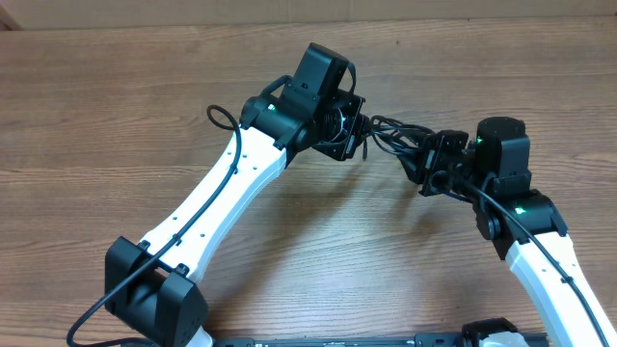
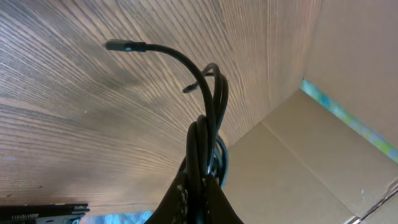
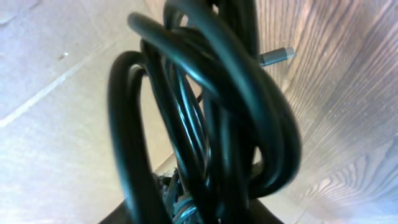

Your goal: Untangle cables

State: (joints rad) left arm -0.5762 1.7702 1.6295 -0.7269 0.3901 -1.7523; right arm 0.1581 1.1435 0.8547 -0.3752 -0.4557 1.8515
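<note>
The cables [image 1: 390,130] are a bundle of thin black cords held in the air between my two grippers, above the wooden table [image 1: 116,116]. My left gripper [image 1: 359,130] is shut on one end of the bundle. In the left wrist view the cords [image 2: 208,118] rise out of the gripper [image 2: 202,186], and one ends in a small dark plug tip [image 2: 118,45]. My right gripper [image 1: 429,159] holds the other side. Looped cords [image 3: 211,93] fill the right wrist view and run down between its jaws [image 3: 205,208]. A grey plug tip [image 3: 278,56] sticks out to the right.
A cardboard wall [image 2: 323,155] stands along the table's far edge [image 1: 289,12], well behind the bundle. The left arm's own thicker black cable [image 1: 224,118] loops beside its forearm. Both arm bases sit at the near edge.
</note>
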